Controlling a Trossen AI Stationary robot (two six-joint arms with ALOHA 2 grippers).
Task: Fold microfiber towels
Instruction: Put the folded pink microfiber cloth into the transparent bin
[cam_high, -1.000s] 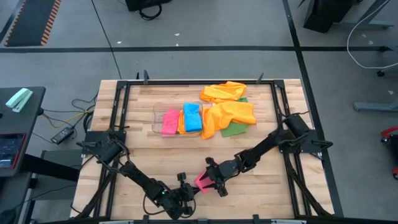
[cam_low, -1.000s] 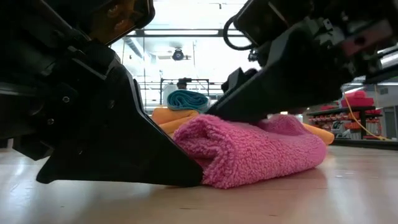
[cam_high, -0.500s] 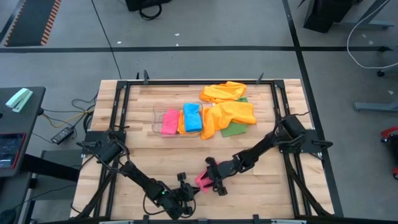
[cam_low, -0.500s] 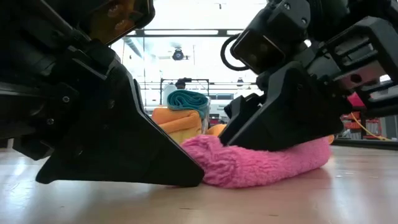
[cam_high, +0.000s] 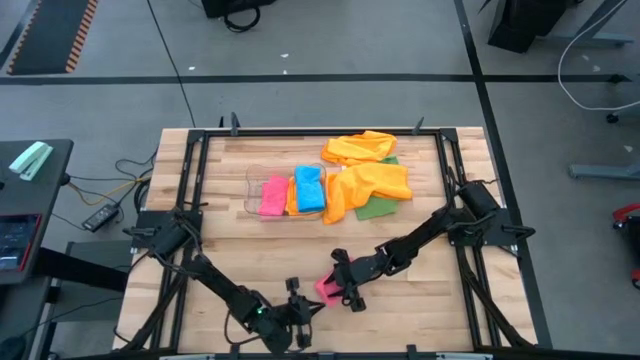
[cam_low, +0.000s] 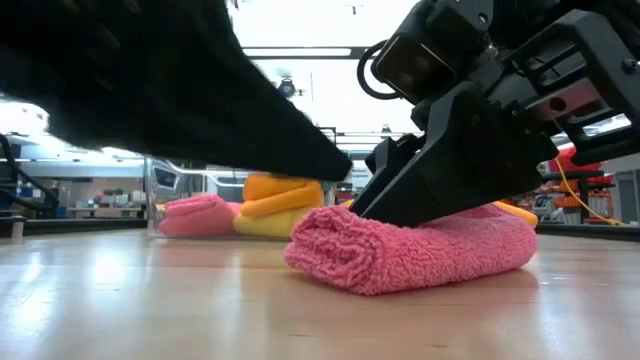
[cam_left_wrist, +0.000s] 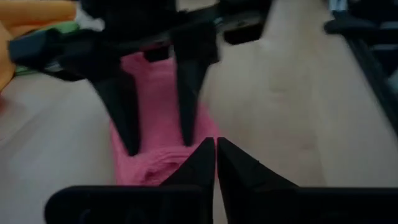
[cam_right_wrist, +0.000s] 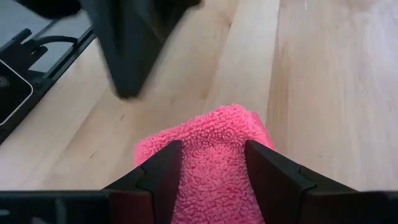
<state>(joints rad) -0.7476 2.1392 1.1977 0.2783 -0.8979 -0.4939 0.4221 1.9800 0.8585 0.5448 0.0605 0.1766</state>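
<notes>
My right fingers stand part open, one on each side of the folded pink towel, pressing down on its top. That towel lies on the counter near the front edge, about midway across, and in the low view it is a thick, doubled-over roll flat on the wood, with my right fingers bearing on its top toward the near end.

My left fingers are pinched together with nothing between them. Their tips point at the near end of the pink towel and sit just short of it, apart from the cloth. From above, my left fingers lie just beside the towel, on its left.

Farther back on the counter, a clear bin holds a folded pink, an orange and a blue towel side by side. To its right, loose orange towels lie heaped over a green one.
</notes>
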